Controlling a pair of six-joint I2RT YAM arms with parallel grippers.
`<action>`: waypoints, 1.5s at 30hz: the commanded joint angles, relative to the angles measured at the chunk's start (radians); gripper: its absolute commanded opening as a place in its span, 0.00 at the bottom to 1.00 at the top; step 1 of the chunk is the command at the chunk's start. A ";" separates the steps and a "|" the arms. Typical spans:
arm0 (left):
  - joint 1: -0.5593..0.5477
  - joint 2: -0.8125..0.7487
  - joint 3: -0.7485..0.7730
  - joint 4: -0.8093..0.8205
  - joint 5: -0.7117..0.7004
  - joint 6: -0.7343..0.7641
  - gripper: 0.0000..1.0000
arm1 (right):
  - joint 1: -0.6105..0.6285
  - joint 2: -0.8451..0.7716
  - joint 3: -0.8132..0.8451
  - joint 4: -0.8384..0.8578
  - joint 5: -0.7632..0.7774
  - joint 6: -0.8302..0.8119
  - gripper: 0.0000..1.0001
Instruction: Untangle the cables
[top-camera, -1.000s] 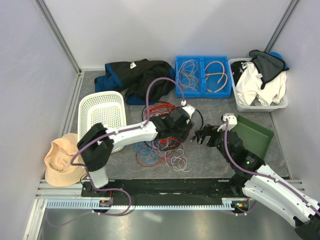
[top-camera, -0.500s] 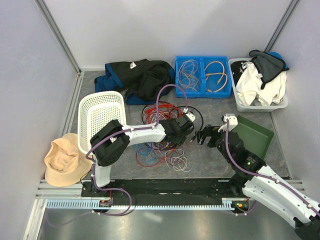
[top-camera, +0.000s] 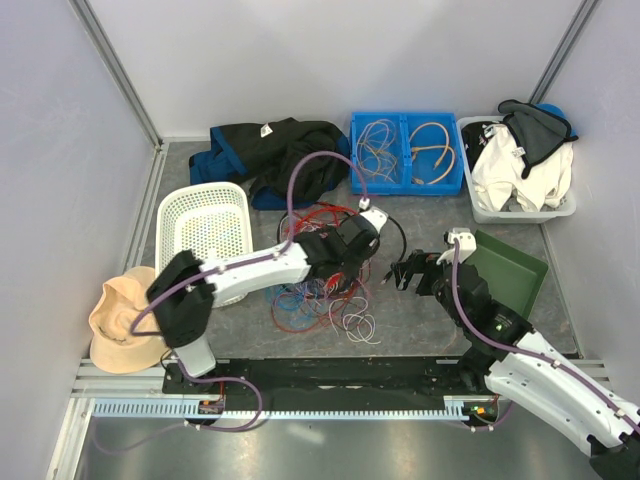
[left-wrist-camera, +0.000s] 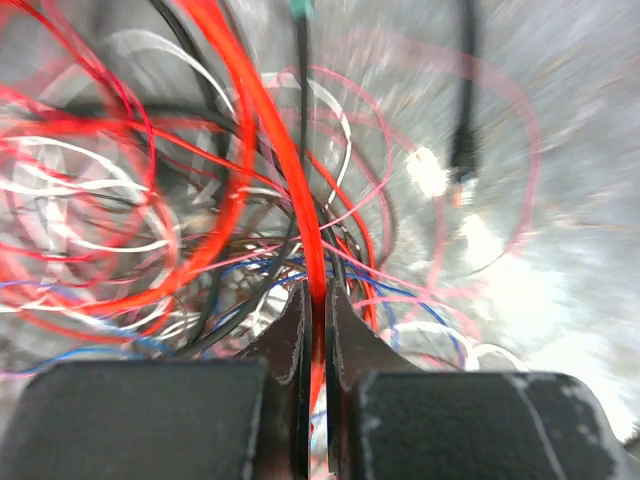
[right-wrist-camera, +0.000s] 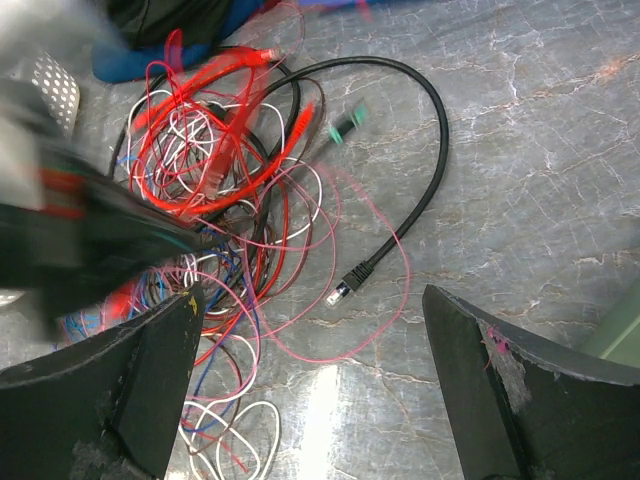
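The cables (top-camera: 322, 300) lie as a tangle of red, black, white, blue and pink wires on the grey floor in the middle of the top view. My left gripper (left-wrist-camera: 315, 300) reaches down into the tangle (left-wrist-camera: 150, 200) and is shut on a thick red cable (left-wrist-camera: 300, 190) that runs up between its fingers. My right gripper (right-wrist-camera: 312, 300) hovers open above the tangle's right edge (right-wrist-camera: 220, 200), with nothing between its fingers. Just beyond it lies a black cable (right-wrist-camera: 440, 150) ending in a clear plug (right-wrist-camera: 340, 292). From above, the right gripper (top-camera: 405, 270) sits right of the left gripper (top-camera: 340, 268).
A white basket (top-camera: 205, 235) stands left of the tangle, with a tan hat (top-camera: 125, 320) below it. A dark jacket (top-camera: 270, 160) lies at the back. A blue bin (top-camera: 405, 180) holds coiled cables. There is a white bin of clothes (top-camera: 480, 205) and a green tray (top-camera: 515, 270) on the right.
My left gripper has closed on the red cable, and its arm has shifted over the tangle. The right arm has stayed still and open.
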 joint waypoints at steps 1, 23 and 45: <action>-0.002 -0.206 0.055 -0.024 0.035 0.047 0.02 | 0.001 0.011 0.050 0.028 -0.007 0.010 0.98; -0.001 -0.504 -0.147 0.152 0.342 0.137 0.02 | -0.012 0.264 0.372 0.130 -0.142 0.232 0.98; -0.001 -0.536 -0.187 0.172 0.350 0.114 0.02 | -0.178 0.543 0.290 0.465 -0.564 0.458 0.55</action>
